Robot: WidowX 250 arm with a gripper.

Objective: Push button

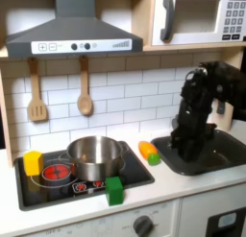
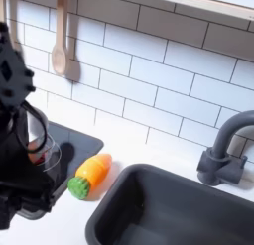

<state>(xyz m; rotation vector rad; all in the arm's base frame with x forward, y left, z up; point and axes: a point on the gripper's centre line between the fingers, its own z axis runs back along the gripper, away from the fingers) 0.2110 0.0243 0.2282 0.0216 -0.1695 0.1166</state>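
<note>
Gripper (image 1: 192,145) hangs in front of the sink (image 1: 223,156), jaw state unclear; approach pending, next reach the stove buttons (image 1: 79,186).

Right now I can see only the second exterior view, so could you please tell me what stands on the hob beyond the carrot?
Observer: A silver pot sits on the hob.
Operator: Thank you. Is anything near the hob's front edge?
Observer: A green block stands there, just to the first exterior view's right of what look like small red buttons.
Operator: And where is the tool?
Observer: In the first exterior view the tool hangs low in front of the left part of the sink, well away from those buttons. I cannot tell whether it is open.
</note>
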